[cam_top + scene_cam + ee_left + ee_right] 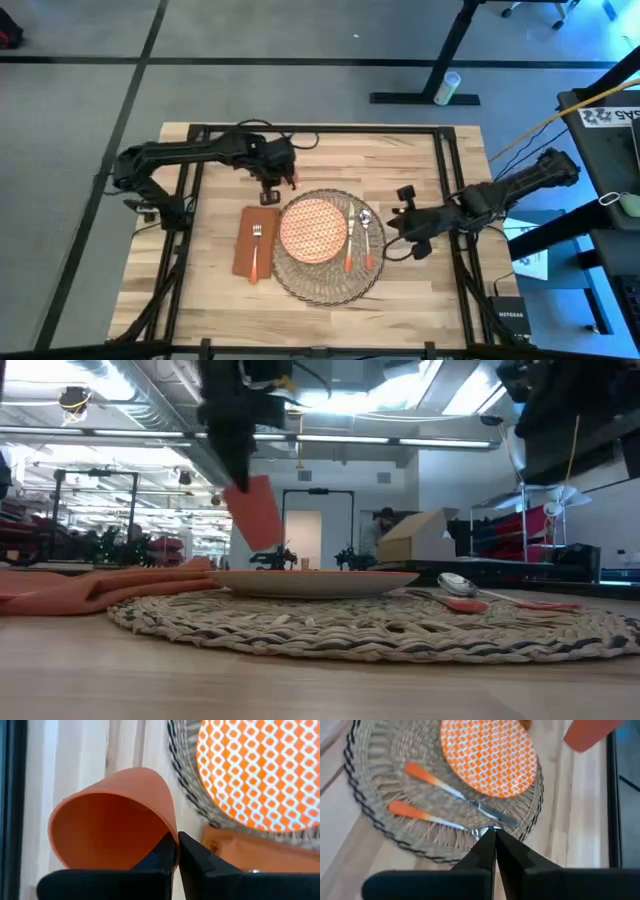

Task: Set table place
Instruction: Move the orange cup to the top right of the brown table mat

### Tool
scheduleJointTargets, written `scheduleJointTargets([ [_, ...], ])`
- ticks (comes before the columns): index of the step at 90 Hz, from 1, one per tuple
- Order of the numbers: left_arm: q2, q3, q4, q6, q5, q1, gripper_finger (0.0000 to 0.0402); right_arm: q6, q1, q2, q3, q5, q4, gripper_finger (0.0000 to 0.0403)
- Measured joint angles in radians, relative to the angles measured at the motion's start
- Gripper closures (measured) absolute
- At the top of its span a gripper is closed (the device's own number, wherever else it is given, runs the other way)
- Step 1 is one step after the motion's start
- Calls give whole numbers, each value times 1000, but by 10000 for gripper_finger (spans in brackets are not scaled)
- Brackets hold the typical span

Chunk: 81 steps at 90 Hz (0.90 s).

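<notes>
Place (325, 275), plate (313, 229) off-center, cup (112, 817) empty

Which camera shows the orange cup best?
The left wrist view: the orange cup fills it, its rim pinched in the left gripper. The high view barely shows it under the gripper, above the napkin. The low view shows it hanging in the air. The right wrist view catches only a piece of it.

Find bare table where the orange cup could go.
Bare planks lie beyond the mat, between the left end effector, shut on the cup, and the far rail. Crowded: plate, knife, spoon, napkin.
</notes>
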Motion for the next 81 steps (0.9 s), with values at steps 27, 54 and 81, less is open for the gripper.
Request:
scheduleJointTargets([
  [27,267,406,-160,118,10,17,401,-14,-94,-33,-52,-62,31,403],
  [54,437,707,-351,144,55,53,401,-54,-174,-33,-52,-96,30,403],
  [81,554,725,-397,136,-29,95,401,-55,-234,-32,-52,-154,32,403],
])
